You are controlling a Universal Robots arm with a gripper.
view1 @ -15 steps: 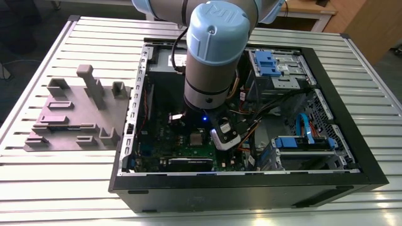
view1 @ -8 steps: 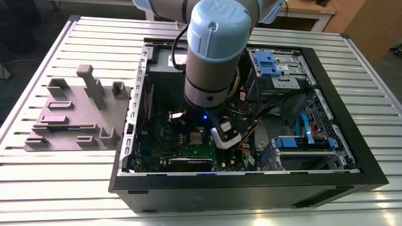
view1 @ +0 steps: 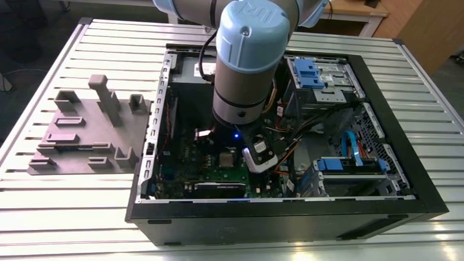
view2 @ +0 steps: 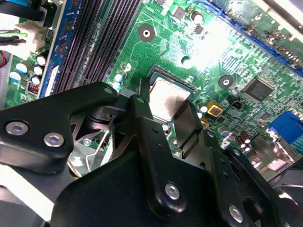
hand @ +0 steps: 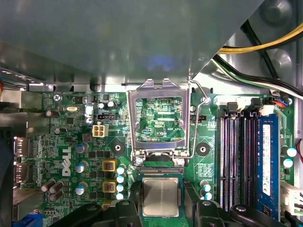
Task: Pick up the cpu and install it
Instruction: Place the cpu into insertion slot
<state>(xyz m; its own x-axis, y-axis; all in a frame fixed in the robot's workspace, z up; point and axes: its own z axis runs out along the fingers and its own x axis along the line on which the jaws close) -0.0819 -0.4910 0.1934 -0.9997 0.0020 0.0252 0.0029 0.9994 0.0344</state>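
The cpu (hand: 161, 196), a small square chip with a silver top, lies flat in the motherboard socket, also seen in the second wrist view (view2: 166, 97) and the exterior view (view1: 227, 159). My gripper (hand: 161, 210) is low inside the computer case, directly over the chip. Its black fingers (hand: 127, 209) stand on either side of the cpu, closed against its edges, so the gripper is gripping it. The socket's metal load plate (hand: 158, 118) is flipped up and its lever (hand: 198, 101) is raised.
The green motherboard (hand: 71, 156) lies in the open black case (view1: 290, 209) on a slatted metal table (view1: 87, 217). Memory slots (hand: 236, 161) run beside the socket. Cables (hand: 265, 45) and blue drive bays (view1: 351, 166) crowd the exterior view's right. A grey fixture block (view1: 83, 136) stands at its left.
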